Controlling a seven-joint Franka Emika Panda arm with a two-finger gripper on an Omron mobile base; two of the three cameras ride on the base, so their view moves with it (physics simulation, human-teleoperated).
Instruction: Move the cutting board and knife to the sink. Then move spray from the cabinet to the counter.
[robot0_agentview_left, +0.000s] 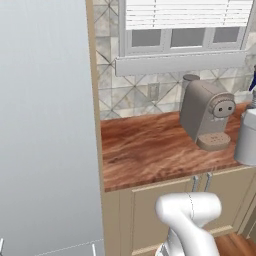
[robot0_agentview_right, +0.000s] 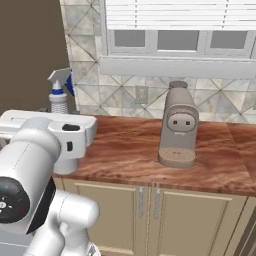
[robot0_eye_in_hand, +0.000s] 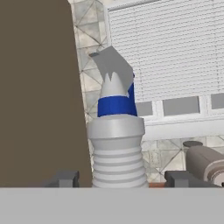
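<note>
Spray (robot0_eye_in_hand: 116, 144) stands upright between the pincer (robot0_eye_in_hand: 117, 178) fingertips, over the desk (robot0_agentview_left: 150, 150) near the coffee machine (robot0_agentview_right: 177, 125). Whether the pincer grips it or has let go cannot be told. Judged status: final step, spray out of the cabinet. Remaining: confirm it is set down, then withdraw.
</note>
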